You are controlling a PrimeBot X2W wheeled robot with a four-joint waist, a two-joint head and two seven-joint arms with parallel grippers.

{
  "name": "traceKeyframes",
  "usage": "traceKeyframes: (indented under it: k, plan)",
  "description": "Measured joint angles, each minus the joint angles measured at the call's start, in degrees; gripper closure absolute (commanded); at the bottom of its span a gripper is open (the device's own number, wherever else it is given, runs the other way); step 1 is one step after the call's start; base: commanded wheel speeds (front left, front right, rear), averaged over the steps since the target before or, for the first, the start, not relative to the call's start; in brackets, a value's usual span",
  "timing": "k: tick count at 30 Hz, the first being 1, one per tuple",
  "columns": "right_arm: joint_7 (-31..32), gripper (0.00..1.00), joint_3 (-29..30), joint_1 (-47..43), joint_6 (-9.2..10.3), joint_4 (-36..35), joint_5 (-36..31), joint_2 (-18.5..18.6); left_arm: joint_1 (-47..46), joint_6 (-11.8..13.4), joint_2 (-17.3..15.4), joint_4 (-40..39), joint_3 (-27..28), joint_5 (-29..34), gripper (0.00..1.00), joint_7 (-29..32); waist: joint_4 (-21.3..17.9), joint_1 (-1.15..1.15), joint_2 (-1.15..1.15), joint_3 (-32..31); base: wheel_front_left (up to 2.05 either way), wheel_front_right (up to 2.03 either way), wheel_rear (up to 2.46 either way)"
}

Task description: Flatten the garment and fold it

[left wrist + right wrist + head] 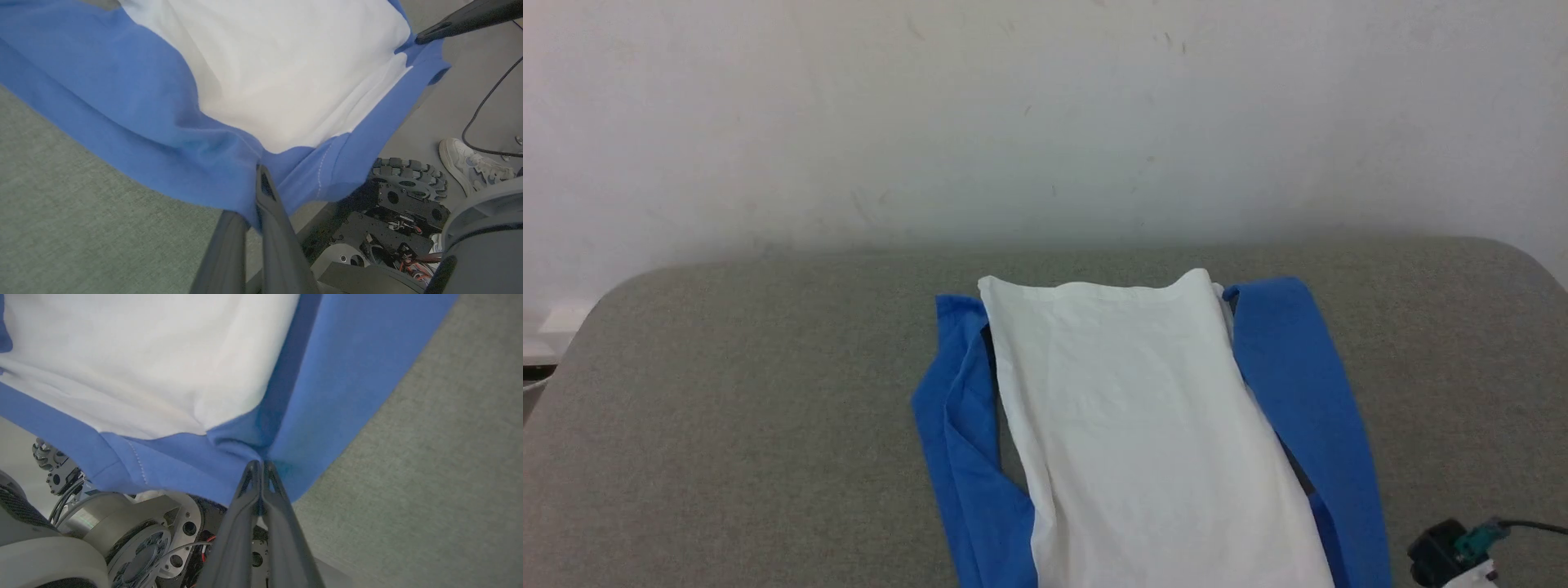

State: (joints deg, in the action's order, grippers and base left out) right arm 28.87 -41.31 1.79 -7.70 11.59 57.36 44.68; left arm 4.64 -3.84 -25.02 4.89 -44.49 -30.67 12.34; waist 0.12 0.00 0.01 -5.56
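A plain off-white wall [1045,122], faintly scuffed, stands behind a table [727,367] covered in grey-green woven fabric, its far corners rounded. The light is soft and even. Below the table is a smooth grey floor [449,122], where a thin black cable [474,118] curves beside a white sneaker [470,165].

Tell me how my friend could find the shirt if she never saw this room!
Find the big gray cloth-covered table in front of the pale wall; the shirt lies along its middle. It is white with bright blue sleeves down both sides, and the left hand and the right hand each pinch a blue corner at its near end.
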Motion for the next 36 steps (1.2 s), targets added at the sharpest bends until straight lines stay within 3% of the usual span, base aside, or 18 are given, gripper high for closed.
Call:
traceKeyframes:
  k: [1,2,11,16,21,24,28,36]
  plan:
    - [-0.9,0.61,1.6,-0.2,0.00,-0.4,-1.1,-0.5,0.0,0.3,0.0,-0.1,0.2,0.1,0.05,-0.5,0.0,0.00,0.00,0.1,0.00,0.00,0.00]
    - [-1.6,0.00,3.2,-0.4,0.01,-1.1,-2.1,-1.0,-0.1,0.5,0.0,-0.1,0.5,0.2,0.00,-1.0,0.0,0.00,0.00,0.2,0.00,0.00,0.00]
    - [-7.2,0.00,18.5,-1.9,0.09,-7.9,-8.0,-4.7,-4.3,3.8,-0.3,-4.1,6.4,0.6,0.00,-6.9,0.0,0.00,0.00,1.8,0.00,0.00,0.00]
    - [-17.5,0.00,28.9,0.4,0.10,-9.8,-17.7,-9.7,-8.9,6.4,0.5,-4.2,11.5,0.5,0.00,-12.3,-0.1,0.00,0.00,4.1,0.00,0.00,0.00]
    - [-24.7,0.00,34.9,2.2,0.09,-11.5,-25.0,-16.7,-15.8,6.9,1.3,-0.7,14.5,0.7,0.00,-14.5,-0.5,0.01,0.00,7.5,0.00,0.00,0.00]
    - [-27.6,0.00,37.6,3.1,0.09,-12.6,-28.8,-20.2,-21.7,5.8,1.0,2.8,15.3,0.9,0.00,-13.1,-1.1,0.01,0.00,10.0,0.00,0.00,0.00]
    - [-30.0,0.00,40.8,4.3,0.09,-14.6,-31.5,-25.0,-31.0,2.5,-0.5,8.4,15.5,0.9,0.00,-8.0,-2.3,0.01,0.00,13.4,0.00,0.00,0.00]
    - [-32.1,0.00,41.6,5.4,0.09,-17.2,-33.9,-29.9,-48.7,-2.2,-3.7,20.0,14.9,-2.3,0.00,8.1,-6.2,0.02,0.00,20.3,0.00,0.00,0.00]
